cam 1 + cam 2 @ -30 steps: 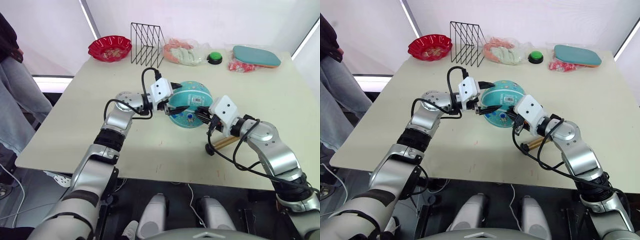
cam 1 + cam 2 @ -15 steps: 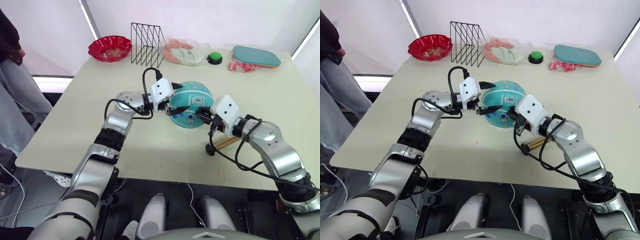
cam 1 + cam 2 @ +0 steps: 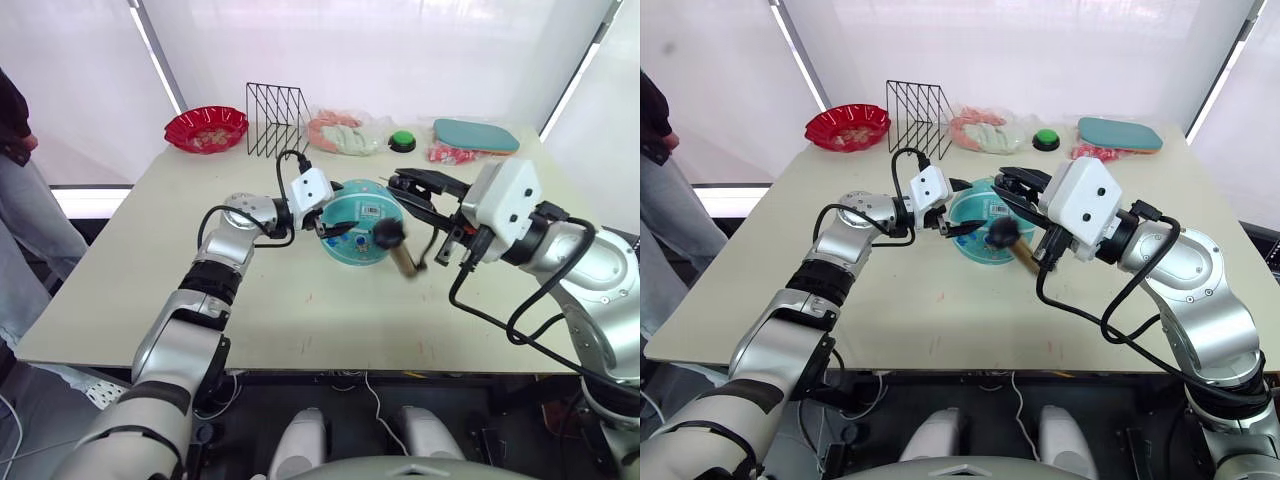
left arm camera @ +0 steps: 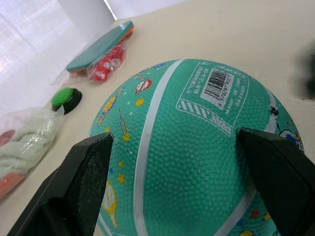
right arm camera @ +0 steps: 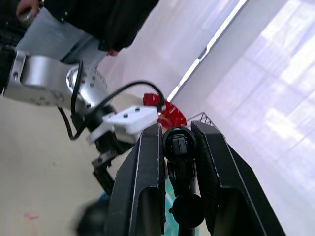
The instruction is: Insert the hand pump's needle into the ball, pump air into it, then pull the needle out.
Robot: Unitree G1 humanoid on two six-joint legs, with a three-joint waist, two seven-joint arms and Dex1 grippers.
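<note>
**Pale worktop: ball braced on the left, pump lifted on the right**

Pale and lit by white curtains behind, the worktop (image 3: 300,300) carries the ball (image 3: 358,222) near its middle. The ball is bracketed by the left end effector (image 3: 325,218), whose two black fingers (image 4: 83,182) are spread across the teal rubber, one on each flank, with the barcode sticker turned upward.

The right end effector (image 3: 418,186) is raised above the worktop, just to the robot's right of the ball and slightly above it. Its fingers are pressed onto a black fitting at the hose end of the hand pump (image 3: 400,255); the bronze body hangs below on the hose, blurred, its long axis slanting down and away from the ball, a black end cap nearest the ball. The needle itself cannot be made out.

The coming move is judged to turn on this offset: the ball lies to the left of and below the pinched fitting, so the pump can now be moved away and set down, clear of the valve, whose position is not discernible. The right arm holds the tool; the left is the nearer arm to the ball and steadies it.
</note>
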